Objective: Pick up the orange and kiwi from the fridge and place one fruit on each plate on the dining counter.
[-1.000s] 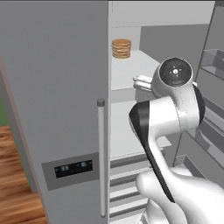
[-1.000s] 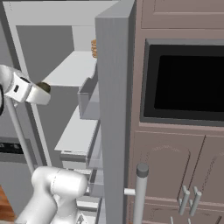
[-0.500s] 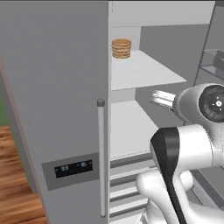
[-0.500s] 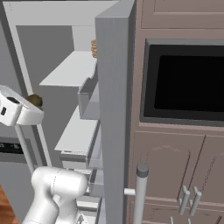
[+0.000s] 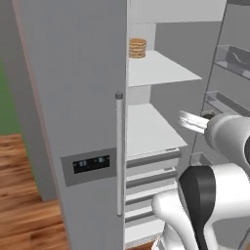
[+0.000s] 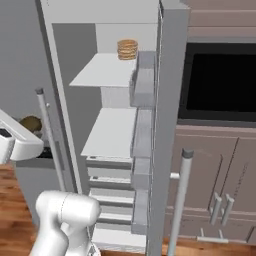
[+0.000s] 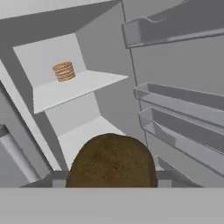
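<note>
My gripper (image 7: 112,179) is shut on the kiwi (image 7: 112,159), a brown oval fruit that bulges up between the two fingertips in the hand view. From the right base view the kiwi (image 6: 31,123) sits at the end of the white hand, held by the gripper (image 6: 36,129) in front of the open fridge (image 6: 167,100). In the left base view the gripper (image 5: 194,122) hovers beside the middle white shelf (image 5: 149,129), with a sliver of kiwi (image 5: 209,116) behind it. The orange, the plates and the dining counter are out of view.
A stack of tan round cakes (image 5: 137,48) stands on the upper shelf (image 6: 107,70). The fridge's door bins (image 7: 183,109) line the right side. A long bar handle (image 5: 119,156) runs down the closed door. A dark oven (image 6: 220,82) and cabinets (image 6: 220,200) stand to the right.
The hand has swung down and back from the shelves, carrying the kiwi with it. Both base pictures have shifted, so the base has moved a little.
</note>
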You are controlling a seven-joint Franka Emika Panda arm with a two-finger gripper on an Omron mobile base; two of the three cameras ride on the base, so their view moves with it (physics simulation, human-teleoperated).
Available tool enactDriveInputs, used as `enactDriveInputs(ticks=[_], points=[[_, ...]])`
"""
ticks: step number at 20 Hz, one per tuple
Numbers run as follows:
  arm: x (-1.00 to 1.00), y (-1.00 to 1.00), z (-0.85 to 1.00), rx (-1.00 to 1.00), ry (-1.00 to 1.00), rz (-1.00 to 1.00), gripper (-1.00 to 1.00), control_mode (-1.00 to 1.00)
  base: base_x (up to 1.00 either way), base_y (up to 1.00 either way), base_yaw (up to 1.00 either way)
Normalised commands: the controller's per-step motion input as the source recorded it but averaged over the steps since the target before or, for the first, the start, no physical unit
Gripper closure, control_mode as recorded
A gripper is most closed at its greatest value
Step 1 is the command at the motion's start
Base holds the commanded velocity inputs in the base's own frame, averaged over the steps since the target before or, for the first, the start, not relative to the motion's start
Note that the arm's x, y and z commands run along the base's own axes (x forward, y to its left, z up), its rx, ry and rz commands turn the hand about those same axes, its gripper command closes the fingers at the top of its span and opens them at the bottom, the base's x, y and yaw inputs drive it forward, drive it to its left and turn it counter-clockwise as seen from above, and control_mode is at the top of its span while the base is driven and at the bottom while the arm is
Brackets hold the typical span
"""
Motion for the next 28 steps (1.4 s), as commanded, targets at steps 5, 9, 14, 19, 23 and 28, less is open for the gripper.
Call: enactDriveInputs(ticks=[5,9,14,19,23,28], points=[[0.0,0.0,0.0,0.0,0.0,0.0,1.0,1.0,-0.43,0.92,-0.35],[0.0,0.0,0.0,0.0,0.0,0.0,1.0,1.0,-0.37,0.71,-0.56],[0.0,0.0,0.0,0.0,0.0,0.0,1.0,1.0,-0.22,0.29,-0.83],[0.0,0.0,0.0,0.0,0.0,0.0,1.0,1.0,-0.14,0.04,-0.96],[0.0,0.0,0.0,0.0,0.0,0.0,1.0,1.0,-0.05,-0.11,-0.9],[0.0,0.0,0.0,0.0,0.0,0.0,1.0,1.0,0.01,-0.28,-0.81]])
